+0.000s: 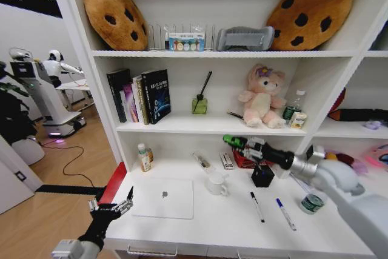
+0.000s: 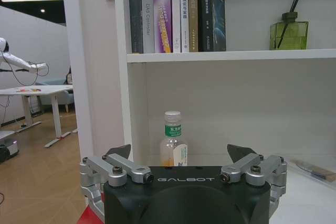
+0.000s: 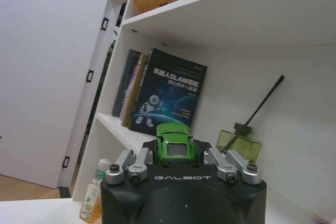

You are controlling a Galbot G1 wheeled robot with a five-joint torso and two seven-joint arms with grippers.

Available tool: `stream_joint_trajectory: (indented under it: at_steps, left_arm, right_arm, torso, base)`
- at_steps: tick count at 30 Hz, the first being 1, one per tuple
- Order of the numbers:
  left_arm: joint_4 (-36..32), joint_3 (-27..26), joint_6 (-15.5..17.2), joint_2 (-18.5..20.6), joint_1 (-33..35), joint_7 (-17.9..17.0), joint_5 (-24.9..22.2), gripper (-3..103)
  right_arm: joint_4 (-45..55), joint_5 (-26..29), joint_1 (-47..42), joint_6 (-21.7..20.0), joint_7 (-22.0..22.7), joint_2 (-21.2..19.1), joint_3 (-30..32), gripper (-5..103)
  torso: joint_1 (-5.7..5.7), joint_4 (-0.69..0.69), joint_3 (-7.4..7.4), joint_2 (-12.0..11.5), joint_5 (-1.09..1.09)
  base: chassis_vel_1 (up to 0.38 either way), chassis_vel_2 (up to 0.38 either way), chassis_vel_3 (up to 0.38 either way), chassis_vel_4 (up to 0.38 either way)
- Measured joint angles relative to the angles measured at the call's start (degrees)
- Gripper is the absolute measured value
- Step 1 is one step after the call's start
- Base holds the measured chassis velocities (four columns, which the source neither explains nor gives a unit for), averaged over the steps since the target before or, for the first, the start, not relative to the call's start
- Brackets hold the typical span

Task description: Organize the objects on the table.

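Note:
My right gripper (image 1: 237,142) is shut on the green toy car (image 1: 232,140), held in the air above the back of the white table (image 1: 230,222), just below the middle shelf. The right wrist view shows the car (image 3: 175,142) pinched between the fingers. A silver laptop (image 1: 163,198) lies closed at the front left. A black pen (image 1: 257,206) and a blue pen (image 1: 285,213) lie to its right. My left gripper (image 1: 113,206) hovers open at the table's left edge, holding nothing, and its open fingers (image 2: 116,152) face a small bottle (image 2: 172,145).
A white cup (image 1: 216,183), a black cube holder (image 1: 262,176), a clear bottle with a green label and a small bottle (image 1: 144,158) stand on the table. Books (image 1: 142,96), a green diffuser (image 1: 200,104) and a pink plush bear (image 1: 262,97) fill the shelf above.

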Motion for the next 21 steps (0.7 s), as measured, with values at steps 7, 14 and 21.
stream_joint_trajectory:
  at_steps: [7, 14, 21]
  left_arm:
    - [0.0, 0.0, 0.0, 0.0, 0.0, 0.0, 0.0, 100]
    - [0.0, 0.0, 0.0, 0.0, 0.0, 0.0, 0.0, 100]
    - [0.0, 0.0, 0.0, 0.0, 0.0, 0.0, 0.0, 100]
  right_arm:
    - [-6.2, 1.3, 15.1, -2.2, 1.0, -2.2, -12.5, 36]
    - [-15.8, 1.6, 34.3, -3.1, 0.7, 0.4, -32.6, 36]
    - [-22.8, 0.8, 48.5, -3.7, 2.2, 8.2, -48.1, 36]
  torso:
    - [-0.01, -0.01, -0.01, 0.0, 0.01]
    - [-0.01, -0.01, 0.0, 0.0, 0.02]
    - [0.0, 0.04, 0.0, 0.0, 0.0]
  base:
    - [0.0, 0.0, 0.0, 0.0]
    - [0.0, 0.0, 0.0, 0.0]
    - [0.0, 0.0, 0.0, 0.0]
